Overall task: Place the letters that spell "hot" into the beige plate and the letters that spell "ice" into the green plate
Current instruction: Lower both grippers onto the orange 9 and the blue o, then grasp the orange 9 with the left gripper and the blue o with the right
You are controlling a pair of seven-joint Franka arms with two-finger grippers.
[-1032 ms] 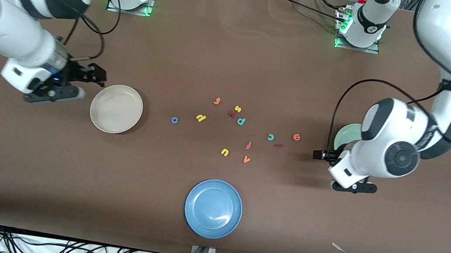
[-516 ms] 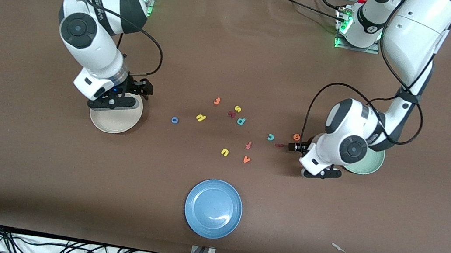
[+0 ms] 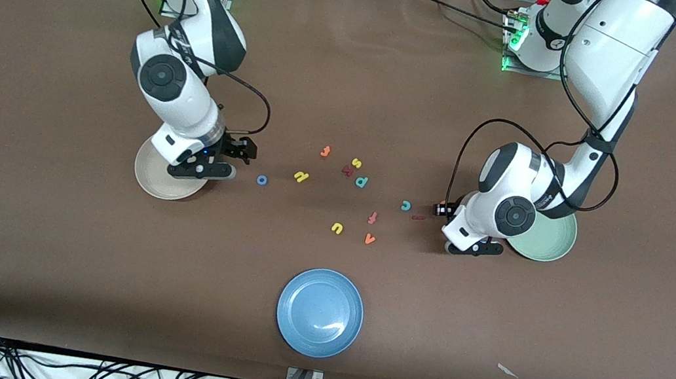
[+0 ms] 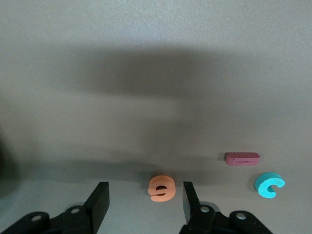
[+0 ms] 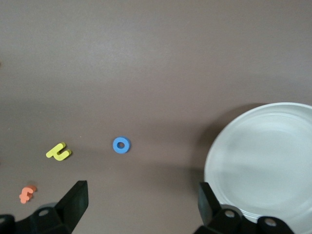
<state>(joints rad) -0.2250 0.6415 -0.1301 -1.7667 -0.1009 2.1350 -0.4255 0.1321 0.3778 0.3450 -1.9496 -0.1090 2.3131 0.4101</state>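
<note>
On the brown table: small toy letters lie scattered in the middle, between 2 plates at the arms' ends.
Left gripper (image 4: 146,200): low over the table beside the round pale mint-green plate (image 3: 551,246); its 2 black fingers (image 4: 100,200) stand apart on either side of the small orange "e" (image 4: 162,188), not touching it.
Dark red bar-like "i" (image 4: 242,159): flat on the table near the "e", with the teal "c" (image 4: 269,185) just beside it.
Green plate: at the left arm's end, partly covered by the left arm, nothing visible in it.
Right gripper (image 5: 141,204): over the table at the edge of the round cream-beige plate (image 5: 273,161); fingers spread wide, holding nothing.
Blue ring "o" (image 5: 121,145): on the table near the beige plate, toward the middle.
Yellow arch-shaped "h" (image 5: 59,152): beside the "o", farther from the beige plate.
Orange "t" (image 3: 325,151): farther from the front camera than the "h".
Round blue plate (image 3: 319,312): nearest the front camera, well apart from the letters.
</note>
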